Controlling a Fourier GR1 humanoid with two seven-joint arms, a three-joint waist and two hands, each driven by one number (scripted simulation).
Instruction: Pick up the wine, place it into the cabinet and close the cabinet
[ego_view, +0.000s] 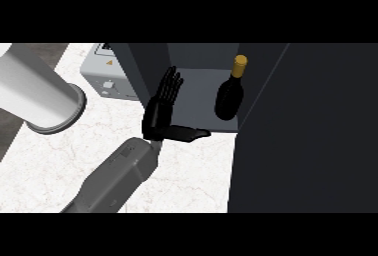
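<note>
The wine bottle (228, 99), dark with a gold cap, is inside the cabinet on its grey floor (198, 105), near the right side. The cabinet's dark door (310, 130) stands open and fills the view's right. My left hand (158, 116) is at the cabinet's front left, just by the dark left wall (146, 70). Its fingers point straight into the opening and the thumb sticks out to the right. The hand is open, holds nothing, and is clear of the bottle by about a hand's width. My right hand does not show.
A big pale grey cylinder (40, 95) lies at the left over the marble counter (192, 175). A light grey box-shaped appliance (109, 79) sits behind it, left of the cabinet.
</note>
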